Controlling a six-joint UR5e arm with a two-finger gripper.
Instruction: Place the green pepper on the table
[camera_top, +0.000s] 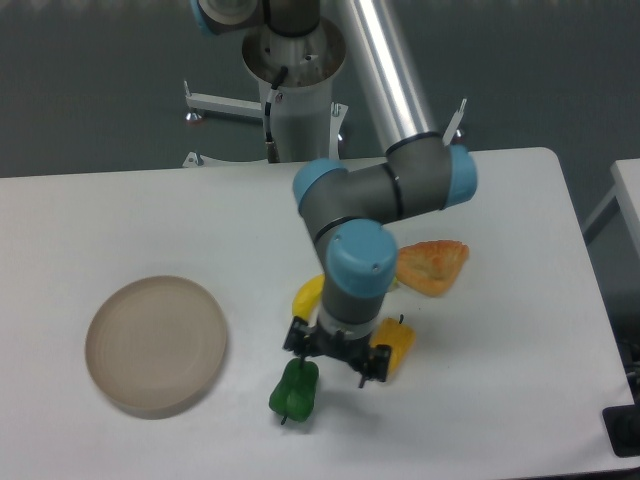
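Observation:
The green pepper (294, 392) lies on the white table (120, 215) near the front edge, glossy and dark green, stem toward the camera. My gripper (335, 357) hangs just right of and above it, open, with nothing between its fingers. The left finger stands close by the pepper's top; the right finger overlaps the yellow-orange pepper in this view. The arm's wrist hides the space directly under the gripper body.
A round beige plate (155, 345) sits at the left. A yellow-orange pepper (398, 342) lies right of the gripper, partly hidden. A banana (308, 293) peeks out behind the wrist. An orange flat food piece (433, 266) rests further right.

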